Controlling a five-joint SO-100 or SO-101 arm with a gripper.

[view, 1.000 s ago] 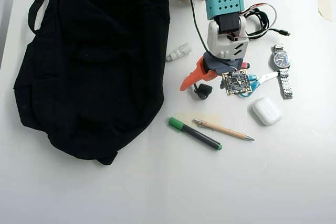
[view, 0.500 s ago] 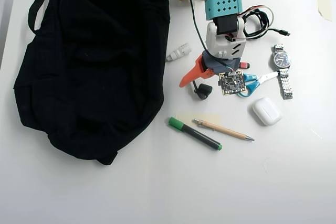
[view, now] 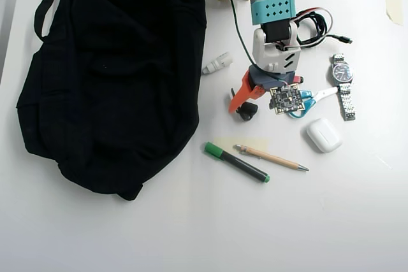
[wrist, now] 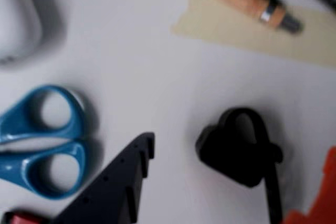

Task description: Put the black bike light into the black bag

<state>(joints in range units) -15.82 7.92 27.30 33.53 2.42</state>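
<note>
The arm reaches down from the top of the overhead view, its wrist bent over the desk (view: 357, 221) just right of the black bag (view: 108, 74). The fingers (view: 245, 101) stand spread apart and grip nothing. In the wrist view the black bike light (wrist: 236, 148) lies on the desk between the dark finger (wrist: 118, 182) and the orange finger (wrist: 317, 198); contact with either cannot be told. Blue scissors (wrist: 44, 140) lie at left.

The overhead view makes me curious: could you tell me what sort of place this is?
Probably a hobbyist's desk or home workbench: a plain white table with everyday belongings scattered about, such as a wristwatch, an earbud case and a black bag, around a small robot arm.
</note>
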